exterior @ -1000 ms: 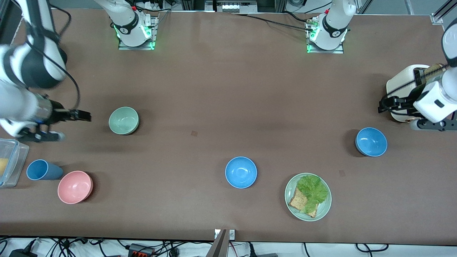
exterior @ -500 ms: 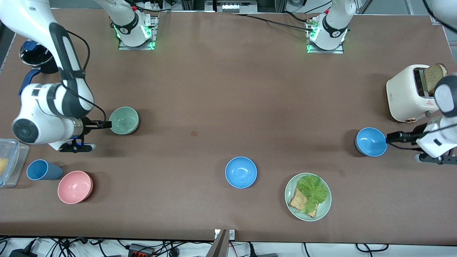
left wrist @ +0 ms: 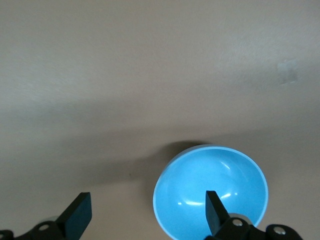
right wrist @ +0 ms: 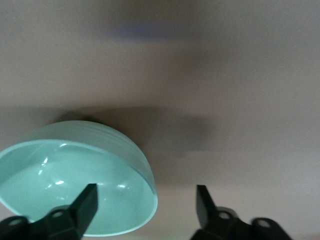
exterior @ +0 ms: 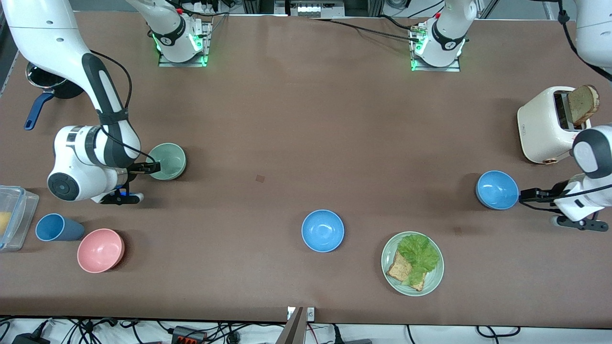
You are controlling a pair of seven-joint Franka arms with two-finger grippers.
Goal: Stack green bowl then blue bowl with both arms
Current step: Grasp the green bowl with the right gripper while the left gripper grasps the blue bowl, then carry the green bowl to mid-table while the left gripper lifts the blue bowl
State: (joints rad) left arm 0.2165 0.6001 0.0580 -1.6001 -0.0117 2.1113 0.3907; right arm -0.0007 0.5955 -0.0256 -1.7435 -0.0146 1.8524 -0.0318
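The green bowl (exterior: 168,161) stands toward the right arm's end of the table. My right gripper (exterior: 153,167) is open at its rim. In the right wrist view, one finger (right wrist: 88,202) is over the inside of the green bowl (right wrist: 60,182) and the other is outside it, with the gripper (right wrist: 146,202) astride the rim. A blue bowl (exterior: 497,190) stands toward the left arm's end. My left gripper (exterior: 525,195) is open, still short of its rim. In the left wrist view, one finger (left wrist: 214,214) is over the blue bowl (left wrist: 200,192) and the gripper (left wrist: 145,216) is still above the rim. A second blue bowl (exterior: 322,231) sits mid-table.
A pink bowl (exterior: 100,250), a blue cup (exterior: 56,227) and a clear container (exterior: 12,217) lie near the right arm's end. A plate with bread and lettuce (exterior: 432,282) is nearer the camera than the toaster (exterior: 545,126). A dark pan (exterior: 48,88) sits at the right arm's end.
Both arms have swung in and come down. My right gripper has moved up to the green bowl's rim, my left gripper toward the blue bowl's rim. The bowls have not moved.
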